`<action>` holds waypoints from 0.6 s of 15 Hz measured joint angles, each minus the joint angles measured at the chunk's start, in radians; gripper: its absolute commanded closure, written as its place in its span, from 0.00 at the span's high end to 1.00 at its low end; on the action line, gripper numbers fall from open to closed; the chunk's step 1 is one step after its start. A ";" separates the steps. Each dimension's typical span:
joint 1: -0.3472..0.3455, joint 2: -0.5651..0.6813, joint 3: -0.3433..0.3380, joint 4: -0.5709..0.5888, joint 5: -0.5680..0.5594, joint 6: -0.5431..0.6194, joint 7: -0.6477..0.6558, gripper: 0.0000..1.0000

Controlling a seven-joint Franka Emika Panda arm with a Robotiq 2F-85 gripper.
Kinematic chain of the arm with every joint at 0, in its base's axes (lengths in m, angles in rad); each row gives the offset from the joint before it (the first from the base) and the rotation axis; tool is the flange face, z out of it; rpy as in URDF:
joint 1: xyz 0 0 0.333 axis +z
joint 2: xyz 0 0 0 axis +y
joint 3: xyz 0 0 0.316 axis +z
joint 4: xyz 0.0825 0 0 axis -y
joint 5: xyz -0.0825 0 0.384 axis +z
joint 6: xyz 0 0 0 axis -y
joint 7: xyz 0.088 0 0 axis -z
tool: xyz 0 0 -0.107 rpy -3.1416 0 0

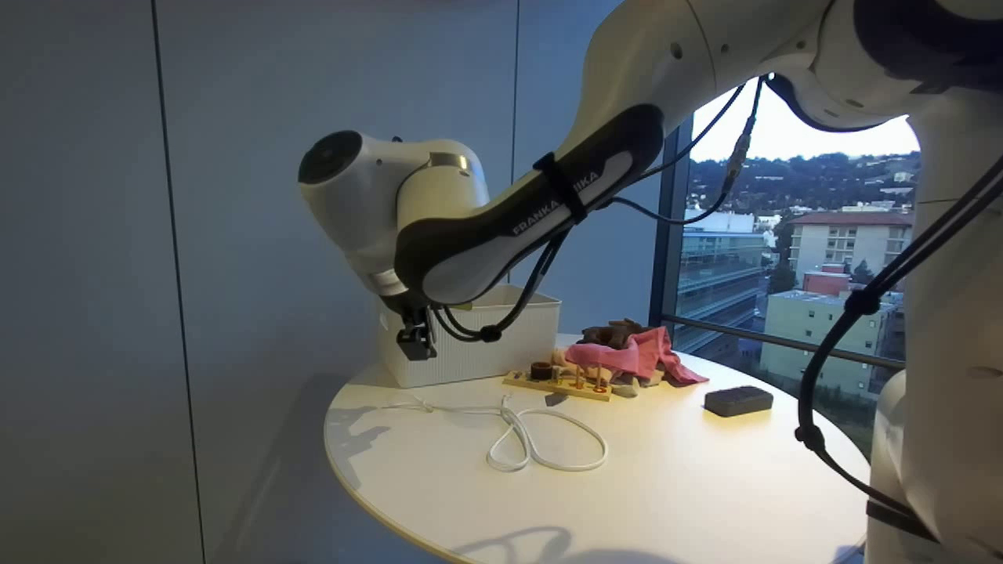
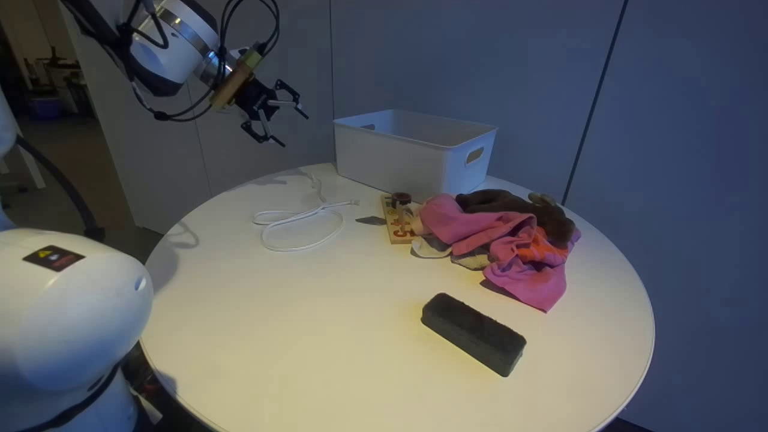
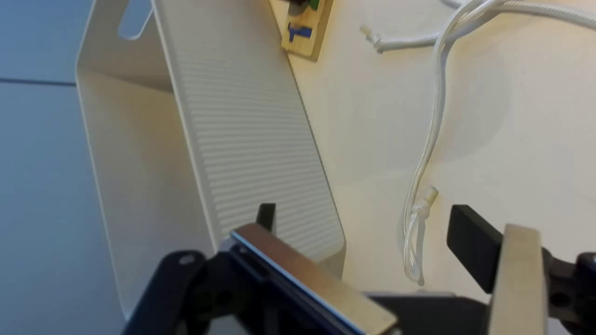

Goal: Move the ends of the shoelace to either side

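Note:
A white shoelace lies on the round white table, with loops and a crossing, in both exterior views (image 1: 508, 413) (image 2: 324, 207). In the wrist view the shoelace (image 3: 436, 116) runs down from a crossing at the top. One knotted lace end (image 3: 421, 207) lies beside a narrow bend, seen between my fingers. The other knotted lace end (image 3: 376, 43) points toward the box. My gripper is open and empty, held above the table near the box; it shows in both exterior views (image 1: 417, 345) (image 2: 292, 128) and in the wrist view (image 3: 370, 232).
A white ribbed box (image 1: 478, 348) (image 2: 387, 157) (image 3: 251, 135) stands close to the shoelace. A wooden number board (image 1: 558, 386) (image 2: 396, 225), a heap with pink cloth (image 1: 603, 359) (image 2: 468, 228) and a dark eraser-like block (image 1: 738, 401) (image 2: 474, 333) lie on the table.

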 measured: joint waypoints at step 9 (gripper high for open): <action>-0.083 -0.088 -0.155 -0.016 0.394 -0.068 0.001 1.00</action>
